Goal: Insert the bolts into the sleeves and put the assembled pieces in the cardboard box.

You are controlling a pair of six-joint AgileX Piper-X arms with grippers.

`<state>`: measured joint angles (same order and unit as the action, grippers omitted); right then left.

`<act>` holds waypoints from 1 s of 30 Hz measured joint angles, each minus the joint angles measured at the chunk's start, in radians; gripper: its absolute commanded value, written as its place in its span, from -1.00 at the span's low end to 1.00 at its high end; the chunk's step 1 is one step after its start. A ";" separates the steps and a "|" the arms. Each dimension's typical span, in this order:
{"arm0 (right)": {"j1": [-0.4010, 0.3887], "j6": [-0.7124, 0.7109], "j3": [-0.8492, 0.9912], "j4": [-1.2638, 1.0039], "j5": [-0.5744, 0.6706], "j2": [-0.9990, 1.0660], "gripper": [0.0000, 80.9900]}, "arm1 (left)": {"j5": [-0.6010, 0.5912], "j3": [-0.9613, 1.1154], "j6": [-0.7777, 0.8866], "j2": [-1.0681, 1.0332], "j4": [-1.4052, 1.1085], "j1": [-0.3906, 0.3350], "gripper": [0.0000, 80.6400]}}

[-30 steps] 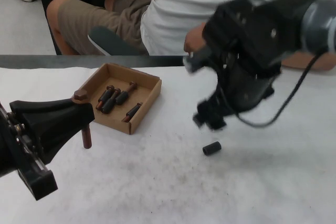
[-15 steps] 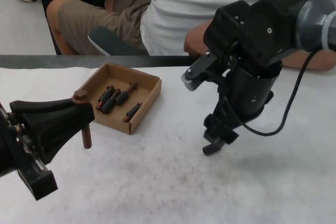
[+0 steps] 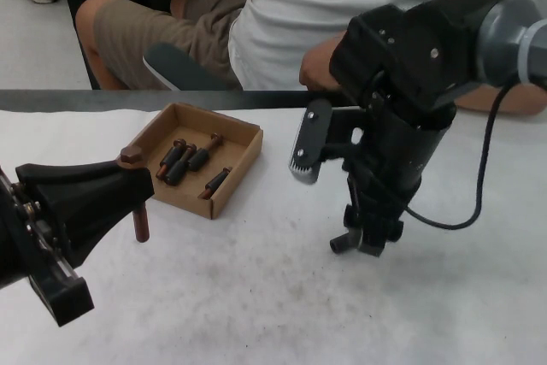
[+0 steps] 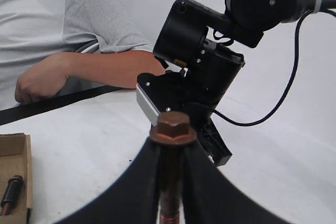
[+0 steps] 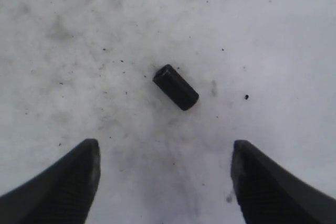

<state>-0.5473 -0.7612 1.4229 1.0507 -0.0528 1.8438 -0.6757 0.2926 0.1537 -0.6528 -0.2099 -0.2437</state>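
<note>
One sleeve (image 5: 176, 94) lies on the surface (image 5: 58, 30) under the right tool (image 5: 164, 153), whose fingers are spread wide. It sits skewed to them, so closing could roll it away. The left tool (image 4: 170, 182) clamps a bolt (image 4: 173, 128) upright near the cardboard box (image 3: 238, 179).

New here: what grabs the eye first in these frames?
At the left of the bench, the left pincer is shut on a copper-coloured bolt held upright, head up. The right pincer hangs open over a lone black sleeve lying on the bench. Near the left pincer, the box holds four assembled pieces.
</note>
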 measured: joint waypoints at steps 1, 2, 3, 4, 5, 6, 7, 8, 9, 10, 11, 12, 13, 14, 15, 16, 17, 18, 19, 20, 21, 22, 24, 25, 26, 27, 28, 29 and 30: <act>0.000 0.000 0.000 0.000 0.001 0.012 0.61 | 0.000 0.000 0.000 0.000 0.000 0.000 -0.98; -0.002 -0.020 0.000 0.000 0.002 0.026 0.61 | 0.000 0.000 0.000 0.000 0.000 0.000 -0.98; -0.004 -0.037 -0.001 0.000 0.001 0.043 0.61 | 0.000 0.000 0.000 0.000 0.000 0.000 -0.98; -0.007 -0.055 -0.001 0.000 -0.005 0.060 0.61 | 0.000 0.000 0.000 0.000 0.000 0.000 -0.98; -0.011 -0.075 -0.001 0.000 -0.016 0.076 0.61 | 0.000 0.000 0.000 0.000 0.000 0.000 -0.98; -0.016 -0.089 -0.004 0.000 -0.028 0.091 0.61 | 0.000 0.000 0.000 0.000 0.000 -0.004 -0.98; -0.022 -0.105 -0.004 0.000 -0.042 0.104 0.61 | 0.000 0.000 0.000 0.000 0.000 -0.007 -0.98; -0.029 -0.125 -0.004 0.000 -0.068 0.117 0.61 | 0.000 0.000 0.000 0.000 0.000 -0.008 -0.98; -0.034 -0.125 -0.004 -0.003 -0.068 0.126 0.61 | 0.000 0.000 0.000 0.000 0.000 -0.012 -0.98; -0.034 -0.130 -0.004 -0.003 -0.076 0.128 0.61 | 0.000 -0.001 0.000 0.000 0.000 -0.018 -0.98; -0.039 -0.130 -0.004 -0.010 -0.076 0.137 0.61 | 0.000 -0.001 0.000 0.000 0.000 -0.023 -0.98; -0.046 -0.132 -0.004 -0.019 -0.080 0.154 0.61 | 0.000 -0.001 0.000 0.000 0.000 -0.030 -0.98; -0.047 -0.136 -0.004 -0.019 -0.089 0.155 0.61 | 0.000 -0.001 0.000 0.000 0.010 -0.041 -0.98; -0.049 -0.136 -0.004 -0.026 -0.091 0.157 0.61 | 0.000 -0.001 0.000 0.000 0.010 -0.041 -0.98; -0.051 -0.139 -0.004 -0.033 -0.097 0.160 0.61 | 0.000 -0.001 0.000 0.000 0.016 -0.045 -0.98; -0.052 -0.143 -0.004 -0.041 -0.101 0.162 0.61 | 0.000 -0.001 0.000 0.000 0.017 -0.045 -0.98; -0.052 -0.144 -0.001 -0.051 -0.107 0.166 0.61 | 0.000 -0.001 0.000 0.000 0.025 -0.049 -0.98; -0.052 -0.147 -0.001 -0.067 -0.114 0.169 0.61 | 0.000 -0.001 -0.004 0.000 0.035 -0.051 -0.98; -0.054 -0.150 0.002 -0.079 -0.129 0.175 0.61 | 0.000 -0.001 -0.004 0.000 0.042 -0.050 -0.98; -0.055 -0.151 0.004 -0.096 -0.143 0.180 0.61 | 0.000 -0.001 -0.009 0.000 0.044 -0.050 -0.98; -0.057 -0.151 0.003 -0.114 -0.161 0.184 0.61 | 0.000 -0.001 -0.009 0.000 0.052 -0.050 -0.98; -0.058 -0.154 0.003 -0.126 -0.176 0.187 0.61 | 0.000 -0.001 -0.016 0.000 0.053 -0.050 -0.98; -0.057 -0.154 0.003 -0.138 -0.191 0.189 0.61 | 0.000 -0.001 -0.028 0.000 0.061 -0.050 -0.98; -0.057 -0.155 0.003 -0.143 -0.192 0.189 0.61 | 0.000 -0.001 -0.034 0.000 0.061 -0.050 -0.98; -0.057 -0.156 0.003 -0.148 -0.192 0.189 0.61 | 0.000 -0.001 -0.041 0.000 0.063 -0.050 -0.98; -0.057 -0.156 0.003 -0.156 -0.194 0.189 0.61 | 0.000 -0.001 -0.043 0.000 0.064 -0.050 -0.98; -0.057 -0.158 0.003 -0.158 -0.194 0.189 0.61 | 0.000 -0.001 -0.047 0.000 0.067 -0.050 -0.98; -0.057 -0.157 0.003 -0.166 -0.196 0.189 0.61 | 0.000 -0.001 -0.049 0.000 0.067 -0.050 -0.98; -0.057 -0.157 0.003 -0.179 -0.197 0.189 0.61 | 0.000 -0.001 -0.049 0.000 0.067 -0.050 -0.98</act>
<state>-0.6046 -0.9183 1.4261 0.8715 -0.2497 2.0328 -0.6757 0.2915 0.1043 -0.6528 -0.1430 -0.2941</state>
